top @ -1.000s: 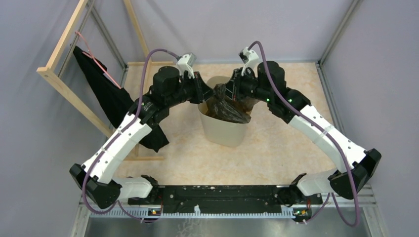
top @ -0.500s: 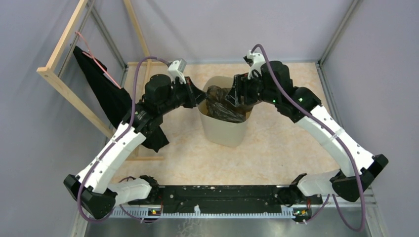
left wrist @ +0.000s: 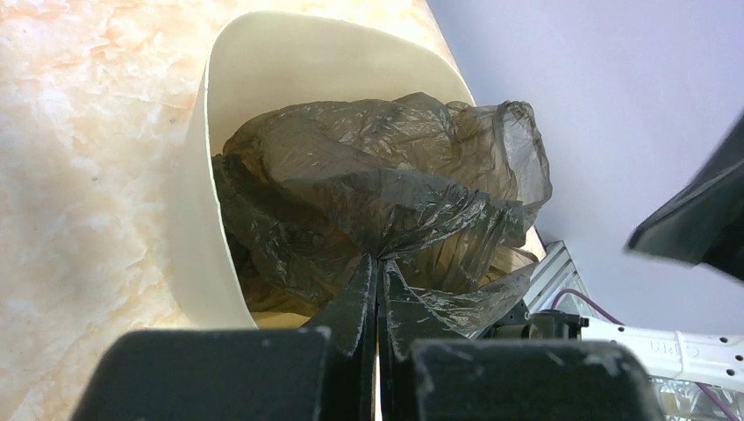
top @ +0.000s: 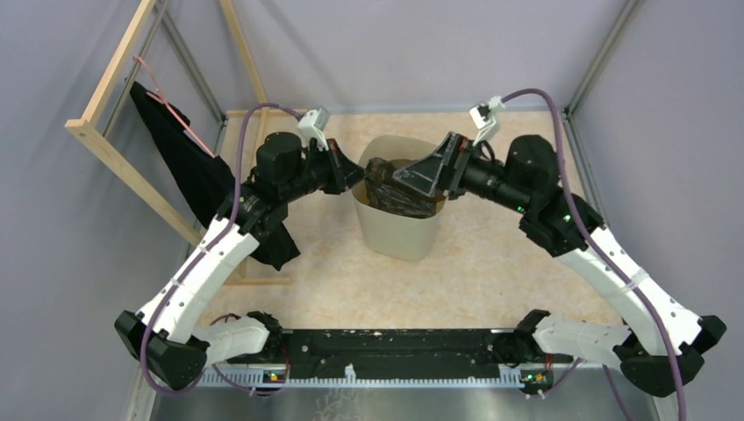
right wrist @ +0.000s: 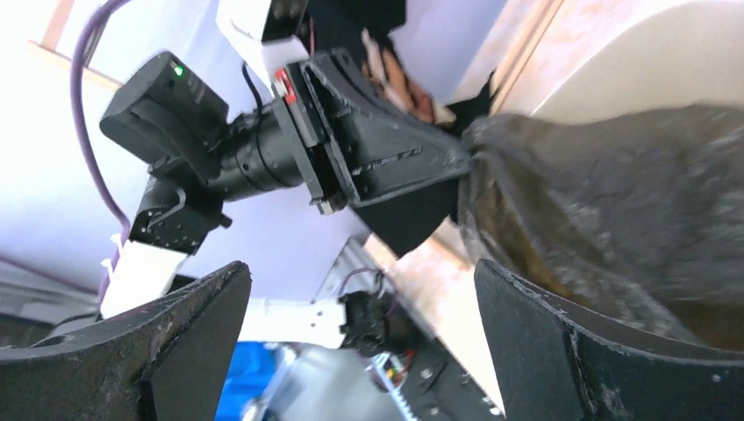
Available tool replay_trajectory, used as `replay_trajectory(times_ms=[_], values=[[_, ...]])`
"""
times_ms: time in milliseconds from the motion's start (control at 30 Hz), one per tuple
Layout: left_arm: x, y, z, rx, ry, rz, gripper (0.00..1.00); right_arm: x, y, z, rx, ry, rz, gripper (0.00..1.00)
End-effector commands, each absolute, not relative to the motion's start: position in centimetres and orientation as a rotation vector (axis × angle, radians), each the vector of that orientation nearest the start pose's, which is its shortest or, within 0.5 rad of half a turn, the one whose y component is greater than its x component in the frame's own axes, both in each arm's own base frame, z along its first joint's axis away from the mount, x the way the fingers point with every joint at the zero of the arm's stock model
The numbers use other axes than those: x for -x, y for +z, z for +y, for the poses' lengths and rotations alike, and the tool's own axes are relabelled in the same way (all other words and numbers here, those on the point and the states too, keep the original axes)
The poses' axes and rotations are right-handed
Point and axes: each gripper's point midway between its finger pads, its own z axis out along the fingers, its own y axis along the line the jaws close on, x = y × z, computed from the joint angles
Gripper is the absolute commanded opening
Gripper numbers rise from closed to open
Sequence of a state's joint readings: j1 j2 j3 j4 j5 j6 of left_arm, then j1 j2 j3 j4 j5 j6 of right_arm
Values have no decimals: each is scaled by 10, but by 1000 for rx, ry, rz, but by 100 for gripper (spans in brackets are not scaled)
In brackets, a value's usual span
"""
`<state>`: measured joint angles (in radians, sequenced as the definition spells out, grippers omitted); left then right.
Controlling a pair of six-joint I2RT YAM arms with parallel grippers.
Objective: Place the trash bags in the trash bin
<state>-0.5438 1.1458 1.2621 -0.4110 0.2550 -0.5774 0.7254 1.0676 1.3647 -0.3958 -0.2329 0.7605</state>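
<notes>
The cream trash bin stands mid-table, and the wrinkly dark see-through trash bag is bunched inside its mouth. My left gripper is at the bin's left rim, shut on a fold of the bag; in the left wrist view the film gathers into the pinched tips of the left gripper, beside the bin wall. My right gripper hovers over the bin's right side. It is open wide and holds nothing, with the bag beside its right finger.
A wooden frame stands at the left with a black cloth hanging on it, close to my left arm. Metal posts mark the table's far corners. Marbled tabletop lies around the bin.
My right gripper has opened, let go of the bag and drawn back to the right. My left gripper shifted left to the rim, still pinching the bag, which sits lower in the bin.
</notes>
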Motion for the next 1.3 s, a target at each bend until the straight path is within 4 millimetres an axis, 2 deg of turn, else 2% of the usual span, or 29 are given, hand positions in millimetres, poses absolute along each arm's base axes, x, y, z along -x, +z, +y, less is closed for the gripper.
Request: replay_trajectory(times_ms=[0, 67, 167, 300, 400, 500, 600, 700, 767, 867, 933, 1000, 1100, 1167, 1267], values=[[-274, 363, -244, -171, -1028, 1901, 0, -204, 408, 313, 83, 1512, 1868, 98], [-274, 361, -243, -171, -1022, 1905, 0, -210, 399, 308, 43, 1461, 1889, 99], [-279, 354, -237, -151, -977, 1942, 0, -226, 398, 300, -81, 1428, 1837, 99], [-278, 356, -231, -148, -979, 1939, 0, -262, 384, 291, -227, 1362, 1836, 99], [-273, 357, -234, -157, -1031, 1915, 0, -294, 380, 287, -271, 1400, 1823, 99], [-269, 348, -244, -166, -1110, 1942, 0, -318, 389, 288, -218, 1390, 1753, 99], [-266, 342, -251, -180, -1178, 1950, 0, -329, 397, 305, -92, 1387, 1745, 99], [-269, 342, -250, -182, -1193, 1938, 0, -324, 398, 331, 55, 1498, 1786, 99], [-272, 341, -247, -177, -1197, 1946, 0, -305, 401, 339, 165, 1573, 1783, 95], [-270, 341, -247, -192, -1239, 1944, 0, -275, 407, 333, 232, 1658, 1690, 84], [-268, 341, -246, -195, -1254, 1938, 0, -265, 403, 323, 229, 1624, 1680, 83], [-268, 342, -243, -193, -1256, 1930, 0, -264, 394, 313, 232, 1519, 1724, 82], [-268, 346, -242, -195, -1255, 1913, 0, -258, 390, 311, 284, 1485, 1759, 62], [-269, 349, -242, -199, -1260, 1905, 0, -253, 389, 315, 337, 1502, 1778, 59], [-268, 350, -243, -202, -1271, 1902, 0, -253, 384, 314, 349, 1483, 1821, 62]])
